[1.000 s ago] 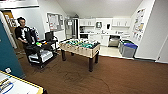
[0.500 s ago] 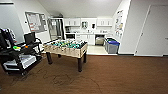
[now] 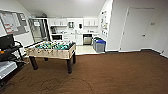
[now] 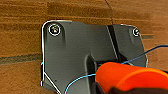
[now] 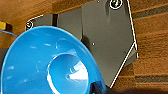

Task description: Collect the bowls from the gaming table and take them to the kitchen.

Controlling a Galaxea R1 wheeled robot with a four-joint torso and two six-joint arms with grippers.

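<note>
Now, blue bowl large against the right wrist, orange bowl close at the left wrist, jaw state impossible to tell on either, brown carpet underneath, kitchen ahead beyond the foosball table.

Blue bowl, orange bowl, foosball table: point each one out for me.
blue bowl (image 5: 50, 65), right wrist view, on its inner wall.
orange bowl (image 4: 130, 77), left wrist view, on its outer side.
foosball table (image 3: 51, 53), head view, on its near side panel.
</note>
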